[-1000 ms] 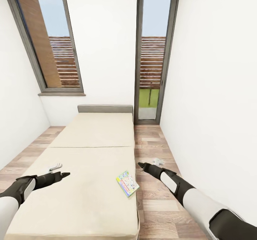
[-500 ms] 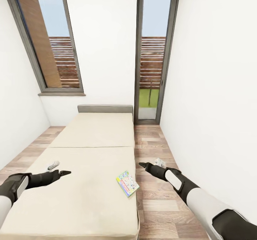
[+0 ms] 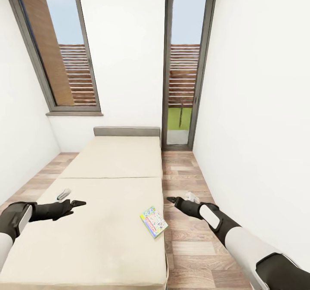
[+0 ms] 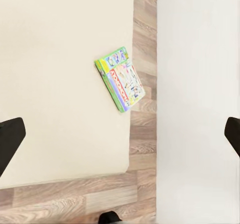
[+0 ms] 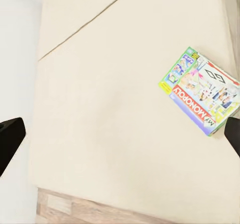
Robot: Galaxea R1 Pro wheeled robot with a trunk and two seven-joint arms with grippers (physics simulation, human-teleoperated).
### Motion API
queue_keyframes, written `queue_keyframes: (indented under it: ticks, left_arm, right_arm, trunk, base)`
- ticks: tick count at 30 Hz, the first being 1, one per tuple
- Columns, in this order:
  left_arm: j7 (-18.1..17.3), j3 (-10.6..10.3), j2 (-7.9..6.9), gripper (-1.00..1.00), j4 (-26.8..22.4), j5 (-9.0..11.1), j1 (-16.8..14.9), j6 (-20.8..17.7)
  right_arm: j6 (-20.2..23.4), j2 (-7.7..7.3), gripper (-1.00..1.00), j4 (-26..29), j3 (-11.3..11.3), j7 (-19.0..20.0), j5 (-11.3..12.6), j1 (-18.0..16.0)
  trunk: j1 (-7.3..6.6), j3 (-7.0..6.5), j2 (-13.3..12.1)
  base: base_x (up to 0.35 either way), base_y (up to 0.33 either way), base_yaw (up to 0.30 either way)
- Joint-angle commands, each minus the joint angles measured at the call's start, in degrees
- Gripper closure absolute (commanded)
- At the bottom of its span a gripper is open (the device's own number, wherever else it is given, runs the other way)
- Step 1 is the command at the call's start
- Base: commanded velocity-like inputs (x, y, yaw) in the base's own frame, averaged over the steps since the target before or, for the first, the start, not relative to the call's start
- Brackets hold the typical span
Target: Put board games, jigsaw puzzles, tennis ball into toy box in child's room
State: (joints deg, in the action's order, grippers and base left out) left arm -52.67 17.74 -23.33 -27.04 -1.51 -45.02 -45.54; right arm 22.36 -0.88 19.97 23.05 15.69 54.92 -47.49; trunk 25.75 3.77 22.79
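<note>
While the head camera looks down the length of a narrow room, the bed (image 3: 107, 195) serves as landmark: beige mattress, grey headboard (image 3: 126, 131) at the far end against the white wall.

Item 1, board game (image 3: 153, 221): green-edged box with printed cover, lying flat on the mattress at its right edge, one corner just over the side; the same game shows in the left wrist view (image 4: 120, 85) and the right wrist view (image 5: 201, 91), cover up.

Item 2, left gripper (image 3: 76, 204): hovers over the bed's left half, well apart from the game; fingers spread wide, dark tips at the far sides of the wrist picture, nothing between them.

Item 3, right gripper (image 3: 171, 201): hangs over the wood floor (image 3: 185, 173) just beside the bed's right edge, near the game but not touching; jaws wide apart, empty.

Item 4, window (image 3: 56, 48) above the bed's head, left; tall glazed door (image 3: 185, 61) right of the headboard.
</note>
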Motion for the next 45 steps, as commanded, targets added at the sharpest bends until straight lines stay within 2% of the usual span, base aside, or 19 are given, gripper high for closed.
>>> queue_keyframes:
  ticks: [1, 3, 9, 23, 31, 34, 37, 40, 45]
  left_arm:
    - [-0.87, 0.27, 0.03, -1.00, -0.16, -0.17, -0.07, -1.09]
    - [-2.65, 0.26, 0.04, -1.00, -0.31, -0.18, -0.07, -2.28]
    - [-8.14, 0.20, 0.01, -1.00, -0.44, -0.36, -0.27, -4.71]
    - [-10.53, 0.12, -0.05, -1.00, -0.47, -0.26, -0.50, -5.53]
    - [-14.11, 0.10, -0.23, -1.00, -0.47, -0.41, -0.51, -5.72]
    - [-15.38, 0.07, -0.36, -1.00, -0.47, -0.47, -0.51, -5.71]
    - [-16.21, -0.10, -0.45, -1.00, -0.47, -0.39, -0.51, -5.71]
    - [-16.52, -0.18, -0.46, -1.00, -0.47, -0.31, -0.51, -5.70]
    - [-17.30, -0.08, -0.56, -1.00, -0.43, -0.39, -0.46, -5.70]
  right_arm:
    - [0.25, -0.12, -1.00, 0.04, -0.67, 0.13, 0.18, -0.06]
    - [0.61, -0.19, -1.00, 0.05, -1.96, 0.17, 0.18, -0.06]
    - [2.20, 0.16, -1.00, 0.06, -3.78, 0.16, 0.20, -0.06]
    - [2.76, 0.32, -1.00, 0.31, -4.98, 0.28, 0.27, -0.06]
    - [4.57, 0.31, -1.00, 0.57, -5.23, 3.32, 0.29, -0.06]
    - [5.86, 0.34, -1.00, 0.49, -6.14, 4.58, 0.49, -0.06]
    - [6.71, 0.33, -1.00, 0.28, -8.02, 5.30, 1.35, -0.06]
    - [7.02, 0.10, -1.00, 0.21, -8.98, 5.64, 2.13, -0.06]
    - [7.28, -0.36, -1.00, 0.06, -9.54, 6.08, 3.98, -0.06]
  trunk:
    - [0.04, 0.13, 0.13]
    - [0.04, 0.13, 0.13]
    - [0.04, 0.13, 0.13]
    - [0.04, 0.13, 0.13]
    - [1.80, 1.57, 3.34]
    - [2.45, 2.11, 4.54]
    - [3.11, 2.65, 5.75]
    - [3.77, 3.19, 6.95]
    - [4.87, 4.08, 8.96]
  base:
    - [0.000, 0.000, 0.000]
    - [0.000, 0.000, 0.000]
    - [0.000, 0.000, 0.000]
    - [0.000, 0.000, 0.000]
    - [0.000, 0.000, 0.000]
    - [0.000, 0.000, 0.000]
    - [0.000, 0.000, 0.000]
    - [0.000, 0.000, 0.000]
    - [0.000, 0.000, 0.000]
